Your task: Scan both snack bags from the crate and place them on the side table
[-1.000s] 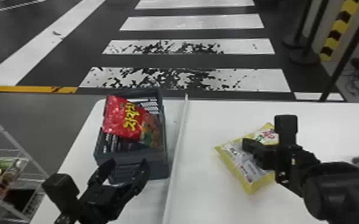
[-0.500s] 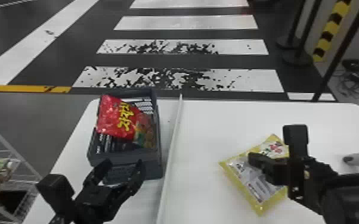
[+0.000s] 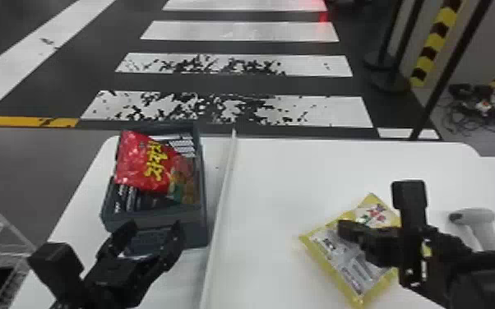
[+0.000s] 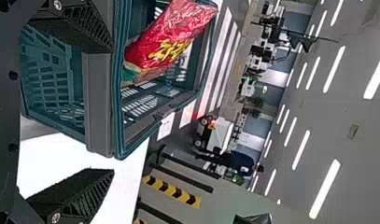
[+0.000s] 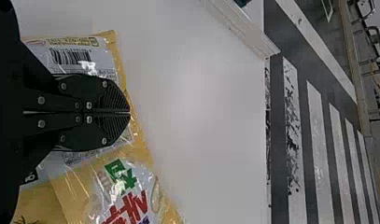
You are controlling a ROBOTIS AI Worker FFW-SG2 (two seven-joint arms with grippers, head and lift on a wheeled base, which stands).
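White stripes (image 3: 234,32) cross the dark floor (image 3: 259,85) at far center, a wire rack (image 3: 2,217) stands near left, and ceiling lights (image 4: 325,189) glow.

My R claw (image 3: 346,231) is closed, its black fingers (image 5: 114,99) together over the yellow snack bag (image 5: 78,186), w/ the barcode (image 5: 71,56) near them. This bag is lying on the wht table (image 5: 201,121); beyond its edge I see the striped flr (image 5: 320,163).

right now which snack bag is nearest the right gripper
The yellow bag, lying on the white table below the right gripper; the red bag lies in the crate.
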